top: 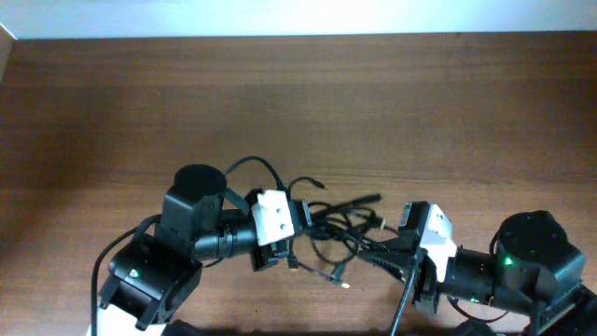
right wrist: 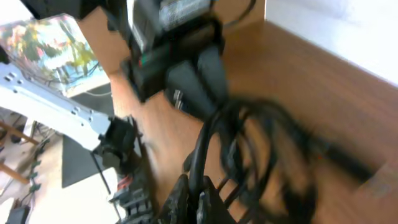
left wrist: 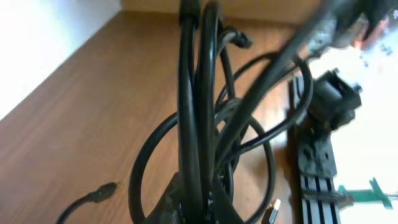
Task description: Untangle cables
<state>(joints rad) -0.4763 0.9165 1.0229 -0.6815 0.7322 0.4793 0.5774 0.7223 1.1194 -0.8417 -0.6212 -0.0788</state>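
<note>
Two grippers share one knot on the arms' side of the wooden table (top: 140, 103). The cables (top: 340, 224) lie bunched between them, with loops spilling toward the table's middle and a light plug end (top: 341, 278) trailing loose nearest the arms.

From the left, my left gripper (top: 300, 220) is pressed together on several black strands. Its wrist camera shows them rising straight out of the grip and fanning into loops above the wood.

From the right, my right gripper (top: 392, 245) pinches another part of the same bundle. Its wrist picture is badly blurred, so I read that grip mainly from the cord running down into the fingertips.

Holding the tangle at two opposite sides looks deliberate to me. With each arm anchored on different strands, drawing them apart should open the loops and show which cord crosses which. The risk, as I see it, is that a blind pull could cinch the knot tighter, since several loops cross in the middle. I reckon the job is at an early stage, as no cord lies free of the rest.
</note>
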